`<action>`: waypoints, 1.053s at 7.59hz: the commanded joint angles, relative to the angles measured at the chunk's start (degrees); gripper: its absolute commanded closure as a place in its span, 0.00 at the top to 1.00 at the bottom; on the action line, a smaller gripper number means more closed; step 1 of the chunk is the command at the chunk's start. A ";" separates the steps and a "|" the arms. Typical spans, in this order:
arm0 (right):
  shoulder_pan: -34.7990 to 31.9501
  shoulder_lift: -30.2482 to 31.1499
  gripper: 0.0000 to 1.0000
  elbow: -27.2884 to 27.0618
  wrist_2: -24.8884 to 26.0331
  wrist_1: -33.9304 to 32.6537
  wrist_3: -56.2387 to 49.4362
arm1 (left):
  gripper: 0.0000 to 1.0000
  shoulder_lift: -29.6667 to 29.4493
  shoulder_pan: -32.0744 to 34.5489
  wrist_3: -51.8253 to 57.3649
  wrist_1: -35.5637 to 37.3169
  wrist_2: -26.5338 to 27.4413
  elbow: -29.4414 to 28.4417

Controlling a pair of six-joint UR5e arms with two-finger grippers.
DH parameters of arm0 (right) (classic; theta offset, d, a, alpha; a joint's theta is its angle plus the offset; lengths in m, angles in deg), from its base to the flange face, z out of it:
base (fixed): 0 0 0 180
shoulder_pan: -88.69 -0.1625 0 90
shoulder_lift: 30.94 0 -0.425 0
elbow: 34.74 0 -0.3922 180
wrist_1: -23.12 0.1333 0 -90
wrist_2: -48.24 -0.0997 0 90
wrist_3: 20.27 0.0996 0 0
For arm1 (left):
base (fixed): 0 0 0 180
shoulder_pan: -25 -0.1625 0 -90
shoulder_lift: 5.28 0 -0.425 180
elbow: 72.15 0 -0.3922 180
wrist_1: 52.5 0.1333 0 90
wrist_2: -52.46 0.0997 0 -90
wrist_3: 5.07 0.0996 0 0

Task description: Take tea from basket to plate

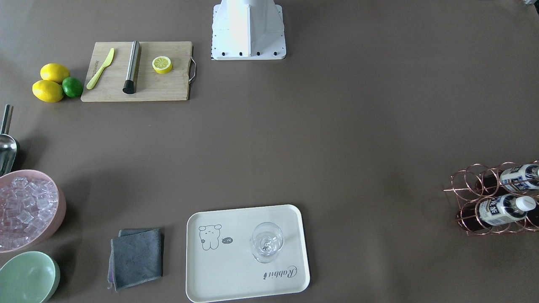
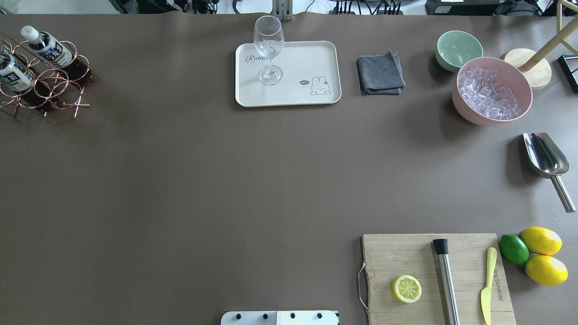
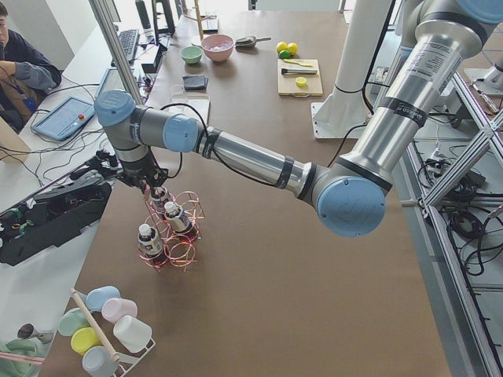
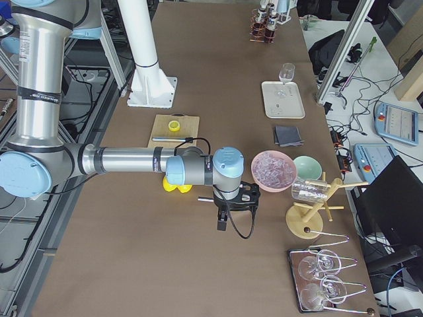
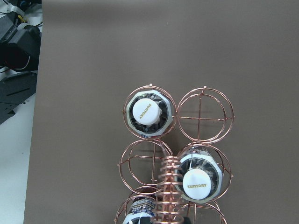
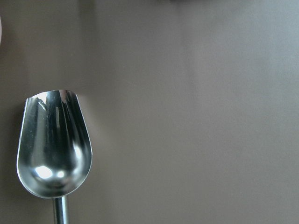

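The copper wire basket (image 2: 49, 88) stands at the table's far left and shows in the front view (image 1: 476, 185). Three bottles with white-and-blue labels (image 2: 47, 47) (image 2: 13, 74) lean in its rings. The left wrist view looks down on the basket (image 5: 205, 114), two white caps (image 5: 147, 112) (image 5: 196, 184) and the coiled handle (image 5: 168, 191). No pale yellow-beige label shows, so I cannot pick out the tea. The left gripper (image 3: 144, 184) hangs just above the basket; I cannot tell if it is open. The cream plate (image 2: 293, 63) holds a wine glass (image 2: 269, 49). The right gripper (image 4: 225, 221) hovers far off; its state is unclear.
A steel scoop (image 6: 53, 144) lies under the right wrist, also in the overhead view (image 2: 544, 155). A pink bowl of ice (image 2: 492, 92), a green bowl (image 2: 458, 49) and a grey cloth (image 2: 380, 74) lie right of the plate. A cutting board (image 2: 433, 275) and lemons (image 2: 542, 241) sit near right.
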 commanded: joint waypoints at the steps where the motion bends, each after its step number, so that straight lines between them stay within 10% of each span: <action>1: 0.00 0.00 1.00 0.00 0.09 0.02 0.05 | 0.00 0.76 0.83 0.00 4.56 -1.14 7.76; 8: 0.00 0.00 1.00 0.09 0.18 0.02 0.05 | 0.00 1.65 -5.38 -7.96 20.75 -3.43 35.27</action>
